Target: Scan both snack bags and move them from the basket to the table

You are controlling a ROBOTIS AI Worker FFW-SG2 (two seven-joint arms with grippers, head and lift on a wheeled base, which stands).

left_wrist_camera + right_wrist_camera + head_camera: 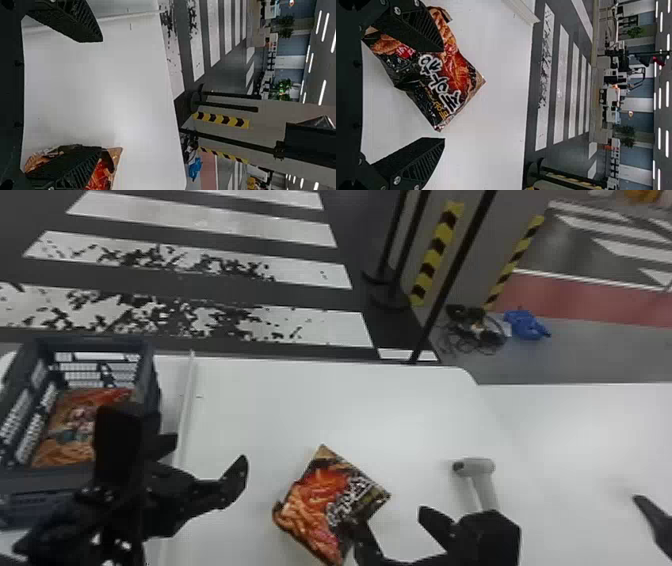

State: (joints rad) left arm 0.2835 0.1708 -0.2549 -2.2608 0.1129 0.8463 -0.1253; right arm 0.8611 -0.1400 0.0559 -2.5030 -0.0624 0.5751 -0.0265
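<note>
Striped floor [200, 220] runs behind the white table [280, 405]; leftmost, 1 glossy snack bag [75, 425] lies in the slatted basket [148, 370], whose rigid rim could snag the left gripper [101, 94], wide open and empty. Farther right rests a crinkly bag [320, 500], which the right gripper [443, 95], spread wide, nothing gripped, might shove into the smooth, rounded scanner [477, 467] if swung carelessly.

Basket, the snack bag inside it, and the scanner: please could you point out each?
Basket [95, 343], head view: far rim.
Snack bag [69, 432], head view: printed face.
Scanner [477, 466], head view: grey head above its handle.
</note>
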